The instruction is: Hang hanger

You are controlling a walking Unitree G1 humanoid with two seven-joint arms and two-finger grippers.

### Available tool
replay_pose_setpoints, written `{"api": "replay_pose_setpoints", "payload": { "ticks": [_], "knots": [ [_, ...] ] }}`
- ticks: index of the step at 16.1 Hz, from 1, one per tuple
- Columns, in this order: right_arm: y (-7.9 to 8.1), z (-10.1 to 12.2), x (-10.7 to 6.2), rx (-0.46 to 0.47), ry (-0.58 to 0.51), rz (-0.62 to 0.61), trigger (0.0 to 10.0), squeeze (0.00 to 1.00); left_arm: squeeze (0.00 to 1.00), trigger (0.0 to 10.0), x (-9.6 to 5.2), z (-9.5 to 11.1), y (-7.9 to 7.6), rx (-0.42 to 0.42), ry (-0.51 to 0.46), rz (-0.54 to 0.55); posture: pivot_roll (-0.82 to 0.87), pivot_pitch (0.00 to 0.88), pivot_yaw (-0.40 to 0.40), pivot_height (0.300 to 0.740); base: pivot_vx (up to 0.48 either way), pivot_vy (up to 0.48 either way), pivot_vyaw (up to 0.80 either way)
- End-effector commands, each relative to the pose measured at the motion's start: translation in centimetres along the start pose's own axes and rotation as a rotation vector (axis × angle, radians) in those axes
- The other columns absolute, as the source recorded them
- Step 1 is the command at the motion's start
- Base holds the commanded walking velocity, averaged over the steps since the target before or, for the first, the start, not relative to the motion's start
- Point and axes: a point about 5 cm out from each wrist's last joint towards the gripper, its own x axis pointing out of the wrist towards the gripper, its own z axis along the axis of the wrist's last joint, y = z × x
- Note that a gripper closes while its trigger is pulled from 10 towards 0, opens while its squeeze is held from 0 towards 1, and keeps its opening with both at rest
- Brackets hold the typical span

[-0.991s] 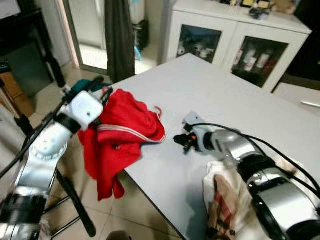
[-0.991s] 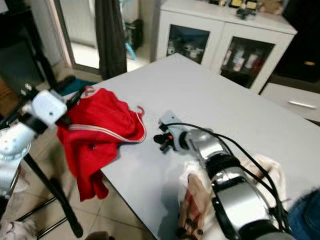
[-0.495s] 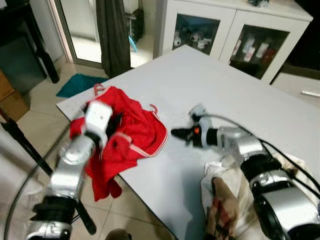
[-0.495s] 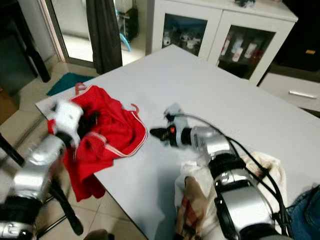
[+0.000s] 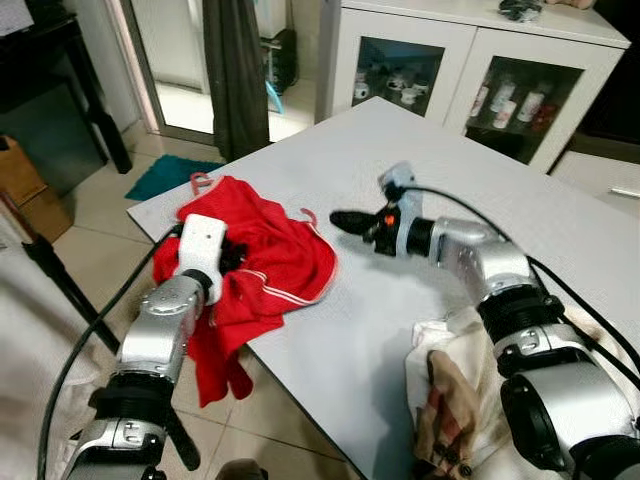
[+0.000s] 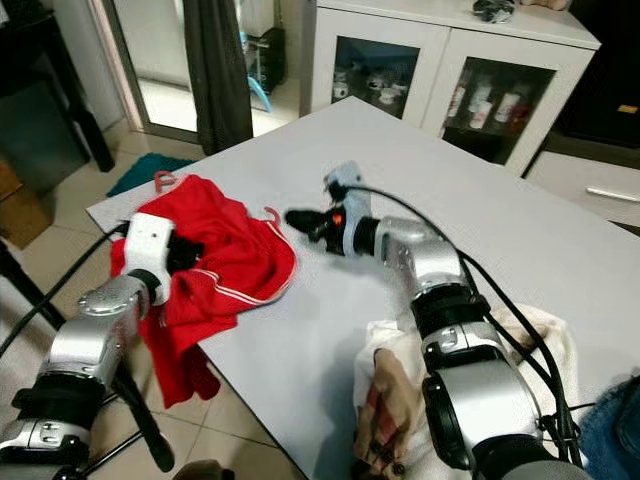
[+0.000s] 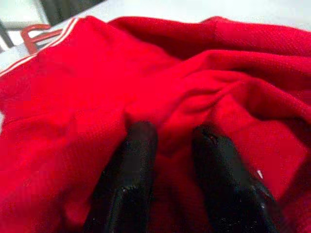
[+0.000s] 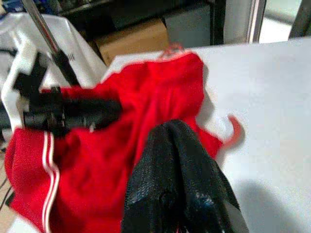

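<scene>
red garment with hanger hooks at the table corner, both grippers close by

a crumpled red garment (image 5: 262,262) with white stripe trim is seen lying on the near left corner of a white table (image 5: 430,190), part of it drooping over the table edge toward the tiled floor (image 5: 80,215). two red hanger hooks are visible at the cloth: one hook (image 5: 198,181) pokes out at the far left side of the garment, and a second hook (image 5: 309,215) sticks out at its right side, resting on the table top. the rest of each hanger is hidden under the fabric.

the left gripper (image 7: 175,141) is pressed into the red cloth; in the left wrist view its two black fingers (image 7: 132,160) are seen slightly parted with a fold of the fabric bunched between them. whether the fold is actually pinched cannot be told.

the right gripper (image 5: 345,219) is held just above the table, just beside the second hook and the garment's right edge, pointing toward the cloth. in the right wrist view its fingers (image 8: 182,160) are seen pressed together, with nothing held.

a pale cloth with a checked pattern (image 5: 450,400) lies at the near edge of the table under the right arm. a white cabinet with glass doors (image 5: 470,70) stands beyond the table, and a teal mat (image 5: 165,178) lies on the floor.
</scene>
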Motion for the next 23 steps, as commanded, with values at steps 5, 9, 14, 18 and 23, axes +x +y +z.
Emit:
{"api": "replay_pose_setpoints", "payload": {
  "ticks": [5, 9, 14, 18, 23],
  "knots": [
    [-0.6, 2.1, -1.0, -0.016, -0.071, -0.058, 10.0, 0.00, 0.00, 10.0, -0.1, -2.9, -6.3, 0.132, 0.100, -0.410, 0.11, 0.018, -0.013, 0.740, 0.000, 0.000, 0.00],
    [-0.6, 1.9, -1.1, -0.011, -0.063, -0.080, 10.0, 0.00, 0.00, 10.0, -1.5, -2.7, -8.4, 0.226, 0.006, -0.656, 0.11, 0.019, -0.015, 0.740, 0.000, 0.000, 0.00],
    [-1.1, 3.5, -1.6, -0.180, -0.113, -0.179, 10.0, 0.00, 0.00, 10.0, -1.8, -0.7, -5.7, 0.310, -0.186, -0.553, 0.11, 0.021, -0.018, 0.740, 0.000, 0.000, 0.00],
    [0.6, 4.9, -3.8, -0.468, -0.132, -0.039, 10.0, 0.00, 0.00, 10.0, -2.7, -0.1, -2.4, 0.296, -0.245, -0.442, 0.11, 0.048, -0.023, 0.740, 0.000, 0.000, 0.00],
    [3.1, 1.7, -5.8, -0.541, -0.027, 0.207, 10.0, 0.00, 0.00, 10.0, -3.4, 3.5, -1.2, 0.281, -0.488, -0.337, 0.09, 0.061, -0.024, 0.740, 0.000, 0.000, 0.00]
  ]
}}
